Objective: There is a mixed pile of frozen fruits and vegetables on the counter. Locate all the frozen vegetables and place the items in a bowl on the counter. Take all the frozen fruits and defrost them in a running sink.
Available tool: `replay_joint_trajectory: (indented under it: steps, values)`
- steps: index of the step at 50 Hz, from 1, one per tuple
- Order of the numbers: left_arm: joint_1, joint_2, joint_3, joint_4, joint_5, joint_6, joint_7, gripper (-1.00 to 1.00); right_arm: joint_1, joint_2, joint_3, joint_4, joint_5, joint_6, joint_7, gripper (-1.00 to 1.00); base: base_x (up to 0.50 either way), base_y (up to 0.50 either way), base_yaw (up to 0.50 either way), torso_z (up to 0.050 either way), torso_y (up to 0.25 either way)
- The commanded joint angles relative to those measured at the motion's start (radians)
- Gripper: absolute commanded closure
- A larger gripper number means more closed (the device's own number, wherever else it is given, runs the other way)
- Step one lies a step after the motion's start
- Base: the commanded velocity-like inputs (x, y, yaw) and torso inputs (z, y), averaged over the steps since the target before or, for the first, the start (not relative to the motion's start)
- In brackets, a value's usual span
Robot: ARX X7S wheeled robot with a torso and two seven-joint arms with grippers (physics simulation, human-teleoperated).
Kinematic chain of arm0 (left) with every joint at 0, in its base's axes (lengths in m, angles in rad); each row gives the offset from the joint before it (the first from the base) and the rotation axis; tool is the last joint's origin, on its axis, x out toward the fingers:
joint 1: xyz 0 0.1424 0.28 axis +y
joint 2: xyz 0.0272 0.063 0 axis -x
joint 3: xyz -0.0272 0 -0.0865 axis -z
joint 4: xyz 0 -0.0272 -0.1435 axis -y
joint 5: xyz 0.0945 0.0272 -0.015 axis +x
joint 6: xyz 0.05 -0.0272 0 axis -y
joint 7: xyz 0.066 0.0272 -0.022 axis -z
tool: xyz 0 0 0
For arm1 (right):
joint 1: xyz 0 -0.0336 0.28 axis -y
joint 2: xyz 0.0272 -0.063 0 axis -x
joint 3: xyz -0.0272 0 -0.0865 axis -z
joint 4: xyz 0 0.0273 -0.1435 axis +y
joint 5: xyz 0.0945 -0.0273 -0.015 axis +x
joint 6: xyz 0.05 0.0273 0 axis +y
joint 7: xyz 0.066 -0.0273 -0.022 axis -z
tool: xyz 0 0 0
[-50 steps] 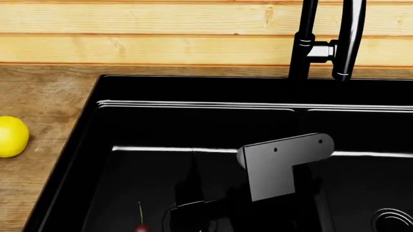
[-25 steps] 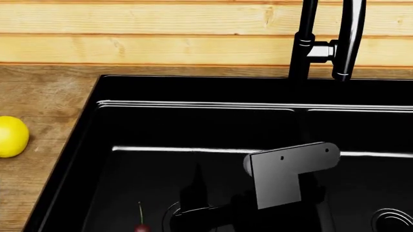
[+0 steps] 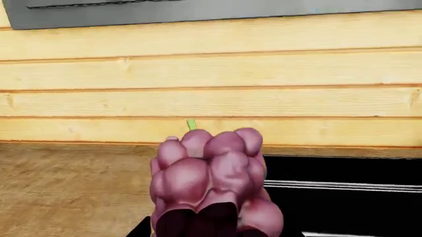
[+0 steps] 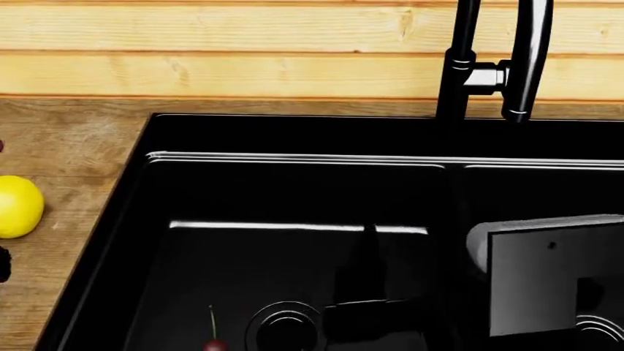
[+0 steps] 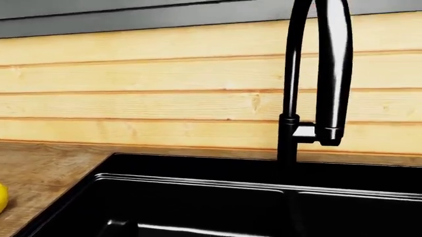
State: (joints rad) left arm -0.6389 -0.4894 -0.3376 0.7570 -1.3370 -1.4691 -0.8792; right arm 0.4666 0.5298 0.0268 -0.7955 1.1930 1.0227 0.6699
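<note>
The wood-grain table meets a pale plank wall; the black sink is set in it. The left fingers grasp the grape bunch; the right fingers' state I cannot tell.

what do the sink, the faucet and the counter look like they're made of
The sink looks like glossy black composite or enamelled metal: its rims catch sharp white highlights. The faucet seems polished black metal with a silvery joint, going by its long bright reflections. The counter reads as light brown wood or wood-look laminate, matte with visible grain. These are renders, so the materials stay a guess.
</note>
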Motion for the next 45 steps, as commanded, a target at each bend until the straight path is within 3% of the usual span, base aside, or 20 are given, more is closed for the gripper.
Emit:
replay_joint_trajectory:
  steps: [1, 4, 10, 17, 26, 38, 45]
  values:
    - [-0.253, -0.011, 0.127, 0.008, -0.477, 0.02, -0.371, 1.0, -0.083, 0.06, 0.205, -0.085, 0.13, -0.003, 0.054, -1.0, 0.0, 0.0, 0.0, 0.0, 0.0]
    - [-0.275, 0.111, 0.196, -0.04, -0.374, -0.004, -0.247, 1.0, -0.139, 0.102, 0.254, -0.115, 0.176, -0.004, 0.053, -1.0, 0.0, 0.0, 0.0, 0.0, 0.0]
    - [-0.231, 0.22, 0.314, -0.092, -0.042, 0.065, 0.061, 1.0, -0.19, 0.133, 0.296, -0.151, 0.191, -0.01, 0.052, -1.0, 0.0, 0.0, 0.0, 0.0, 0.0]
    - [-0.27, 0.29, 0.48, -0.206, 0.135, 0.154, 0.21, 1.0, -0.206, 0.175, 0.358, -0.167, 0.259, -0.031, 0.08, -1.0, 0.0, 0.0, 0.0, 0.0, 0.0]
    - [-0.275, 0.344, 0.7, -0.517, 0.375, 0.371, 0.495, 1.0, -0.252, 0.242, 0.445, -0.188, 0.364, -0.058, 0.116, -1.0, 0.0, 0.0, 0.0, 0.0, 0.001]
    - [-0.327, 0.455, 0.869, -0.918, 0.53, 0.571, 0.688, 1.0, -0.256, 0.237, 0.447, -0.179, 0.344, -0.061, 0.098, -1.0, 0.0, 0.0, 0.0, 0.0, 0.001]
    - [-0.368, 0.487, 0.978, -1.125, 0.502, 0.69, 0.726, 1.0, -0.261, 0.235, 0.446, -0.185, 0.343, -0.064, 0.097, -1.0, 0.0, 0.0, 0.0, 0.0, 0.0]
